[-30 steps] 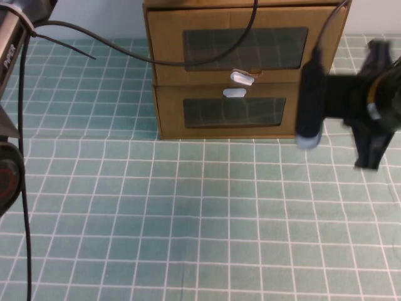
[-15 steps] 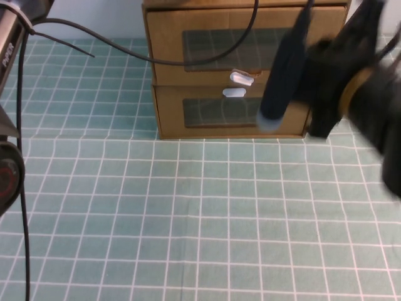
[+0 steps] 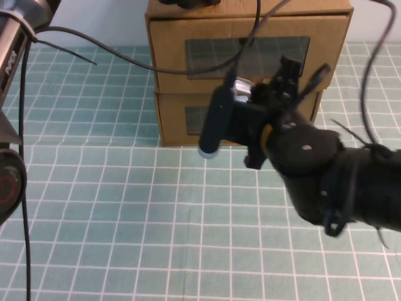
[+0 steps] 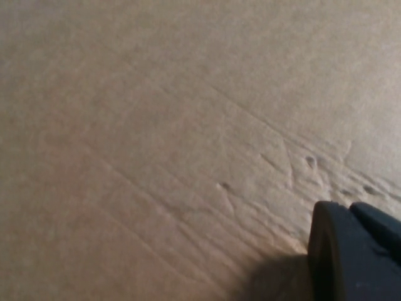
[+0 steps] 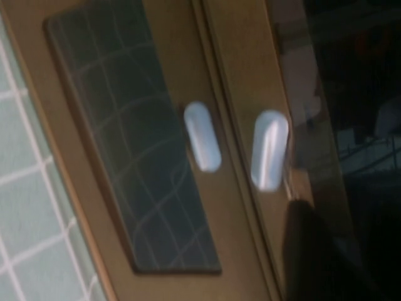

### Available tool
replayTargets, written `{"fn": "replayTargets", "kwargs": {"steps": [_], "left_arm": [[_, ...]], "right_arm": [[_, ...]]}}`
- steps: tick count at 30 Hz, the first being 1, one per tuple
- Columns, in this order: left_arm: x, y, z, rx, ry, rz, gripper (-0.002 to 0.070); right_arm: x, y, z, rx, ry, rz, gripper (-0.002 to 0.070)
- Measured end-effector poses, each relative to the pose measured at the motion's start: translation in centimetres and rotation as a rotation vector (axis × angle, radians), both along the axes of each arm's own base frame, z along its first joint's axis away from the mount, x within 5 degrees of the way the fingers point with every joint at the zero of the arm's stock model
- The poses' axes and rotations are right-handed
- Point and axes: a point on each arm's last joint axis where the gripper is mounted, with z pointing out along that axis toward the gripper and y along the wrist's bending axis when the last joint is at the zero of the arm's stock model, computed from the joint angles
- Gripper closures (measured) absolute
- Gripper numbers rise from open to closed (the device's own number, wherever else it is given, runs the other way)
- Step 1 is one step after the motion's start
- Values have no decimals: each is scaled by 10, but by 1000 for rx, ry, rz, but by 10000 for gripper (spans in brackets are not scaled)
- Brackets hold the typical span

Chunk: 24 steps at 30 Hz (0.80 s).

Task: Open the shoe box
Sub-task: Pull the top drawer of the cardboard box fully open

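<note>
Two brown cardboard shoe boxes with dark windows are stacked at the back of the table, the upper box [image 3: 250, 31] on the lower box [image 3: 172, 119]. Each has a white oval handle: the lower box's handle [image 5: 202, 145] and the upper box's handle [image 5: 269, 150] lie close together. My right gripper [image 3: 287, 76] hovers just in front of the boxes at the level of these handles and hides most of them in the high view. My left gripper [image 3: 188, 2] sits on top of the upper box, whose bare cardboard [image 4: 156, 138] fills the left wrist view.
The boxes stand on a green checked mat [image 3: 125, 207]. A black cable [image 3: 125, 56] hangs across the upper box's front. The right arm's bulky body [image 3: 326, 169] covers the mat at the front right. The left arm's base [image 3: 9, 182] is at the left edge.
My right arm has swung from the right side leftward and across the boxes' front; its gripper now faces the two handles. The left arm has stayed put.
</note>
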Motion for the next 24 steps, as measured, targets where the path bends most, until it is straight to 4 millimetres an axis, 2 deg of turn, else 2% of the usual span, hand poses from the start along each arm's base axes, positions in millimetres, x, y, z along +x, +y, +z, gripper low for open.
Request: {"fn": "replayTargets", "kwargs": {"steps": [3,6,10,14,22,24], "left_arm": [[0,0,0,2,2,-2,680],[0,0,0,2,3,-5,680],[-1,0,0,1,4,-8,680],[-1,0,0,4,7,-12,680],[-2,-1,1,-2,7,-15,680],[-2,-1,1,-2,6,-16,680]], "right_arm": [[11,13,-6,-3,1,-1,378],[20,24,-17,-18,9,-2,336],[34,33,-32,-42,21,-15,357],[56,30,-40,-46,19,-66,367],[77,24,-32,-4,9,-83,372],[80,21,-31,3,13,-79,397]]}}
